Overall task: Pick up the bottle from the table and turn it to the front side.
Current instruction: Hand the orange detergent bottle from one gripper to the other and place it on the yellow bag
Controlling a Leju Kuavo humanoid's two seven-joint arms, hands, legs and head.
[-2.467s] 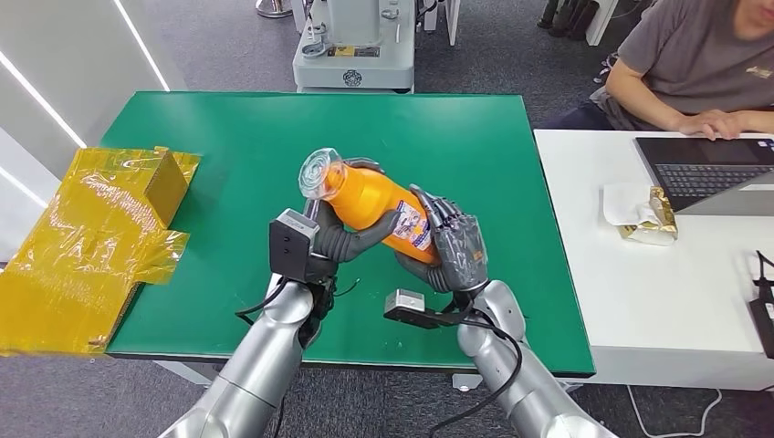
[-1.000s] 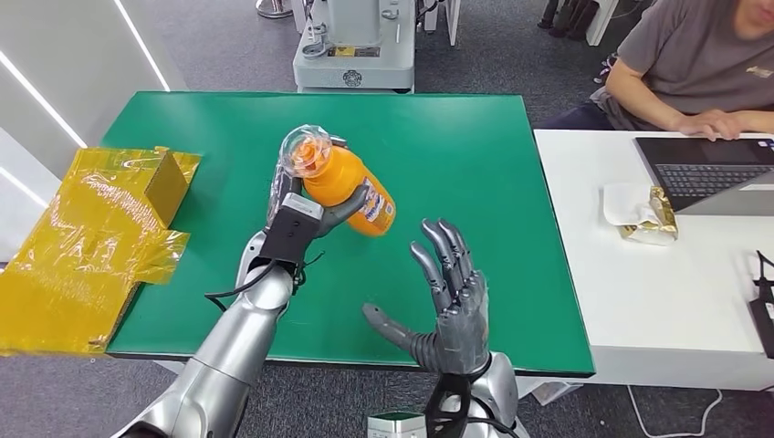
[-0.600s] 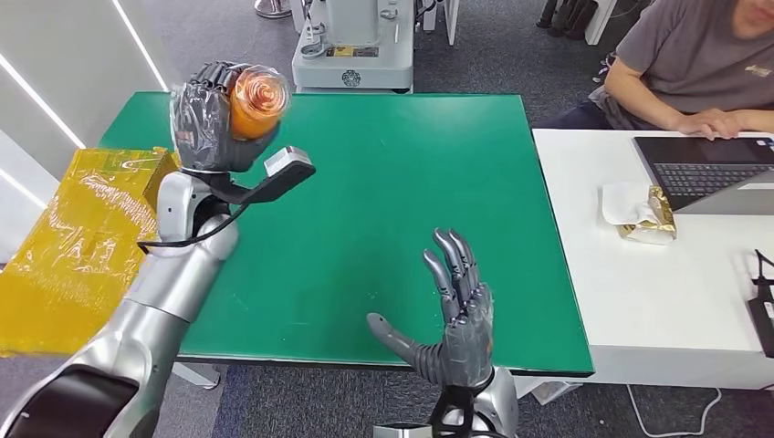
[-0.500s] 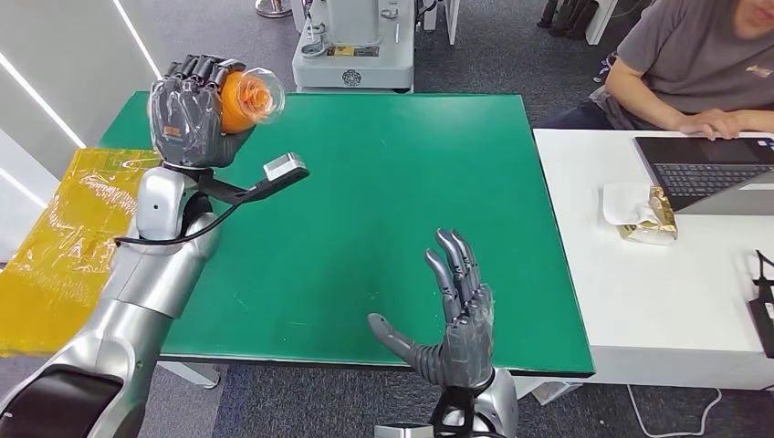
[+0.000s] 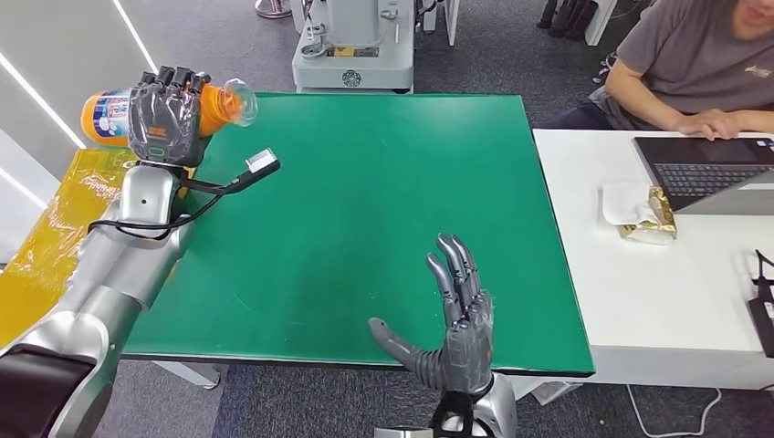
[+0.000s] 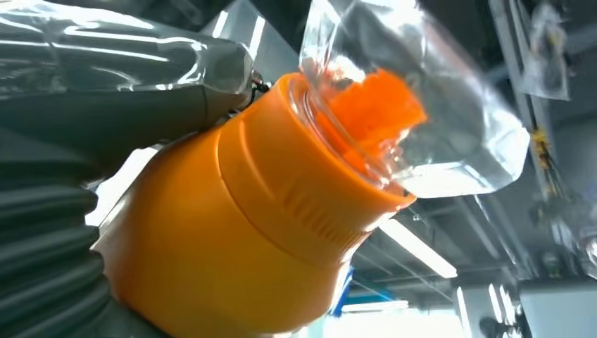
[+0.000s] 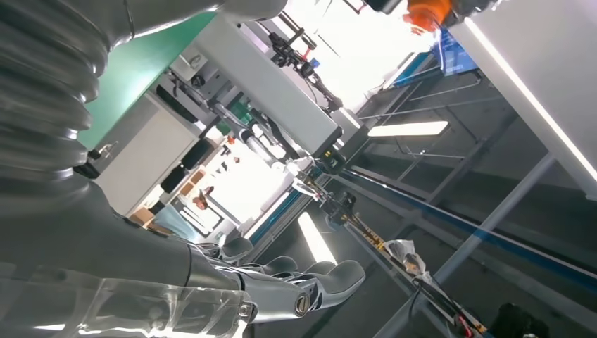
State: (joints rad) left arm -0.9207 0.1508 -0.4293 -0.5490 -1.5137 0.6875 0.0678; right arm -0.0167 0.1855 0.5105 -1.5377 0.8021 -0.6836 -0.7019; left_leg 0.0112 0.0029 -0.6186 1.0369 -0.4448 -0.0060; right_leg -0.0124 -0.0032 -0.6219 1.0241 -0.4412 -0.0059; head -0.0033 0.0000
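I am holding the orange bottle (image 5: 117, 115) sideways above the green table's (image 5: 365, 201) far left corner, my left hand (image 5: 164, 123) wrapping its middle, my right hand (image 5: 454, 333) waiting open-fingered and empty, and next, I judge, I am rolling its label frontward

The bottle (image 5: 100, 117) is bright orange with a clear, glassy cap (image 5: 239, 101) and a white, blue-printed label beyond the dark grey fingers (image 5: 169, 80) of the left hand (image 5: 164, 119). The table (image 5: 365, 182) is plain green. The right hand (image 5: 461, 319) is dark grey. Glossy yellow wrap (image 5: 41, 246) lies beside the silver arm (image 5: 119, 265).
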